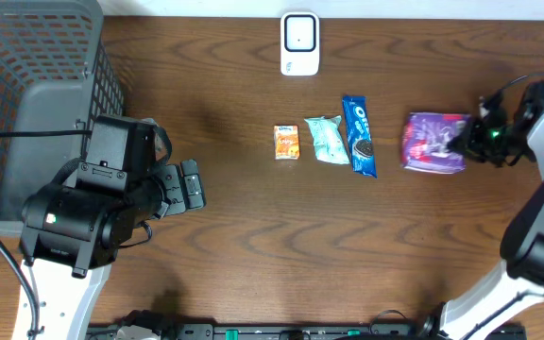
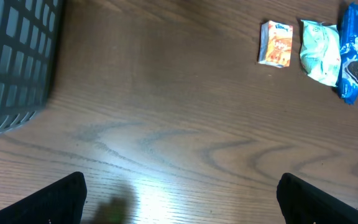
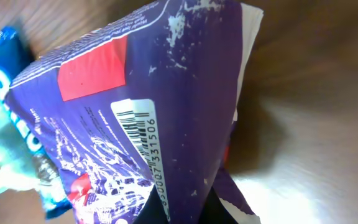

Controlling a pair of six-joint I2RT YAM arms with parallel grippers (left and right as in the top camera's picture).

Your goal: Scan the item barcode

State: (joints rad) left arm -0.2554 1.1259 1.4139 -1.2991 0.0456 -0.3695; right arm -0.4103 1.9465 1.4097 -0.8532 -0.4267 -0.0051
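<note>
Purple foil snack bag [image 1: 434, 143] is held just above the right end of the wooden table [image 1: 225, 236], its near edge pinched in the fully closed right claw [image 1: 467, 140]. The edge grip probably leaves the printed faces clear for scanning. From that claw's own camera, a white barcode [image 3: 143, 146] runs along the face just ahead of the jaws, beside a blank red patch [image 3: 93, 67]; the digits seem to end 331506. Beyond the bag, farther from the claw, sit a blue packet reading OREO [image 1: 359, 135], a mint-green packet [image 1: 327, 139] and a small orange packet [image 1: 287, 142], their lettering too small to read. A white scanner [image 1: 299, 43] stands well apart, past the row. The left claw [image 1: 189, 185] hovers wide open and empty, a grey mesh basket [image 1: 26, 57] beside it.
</note>
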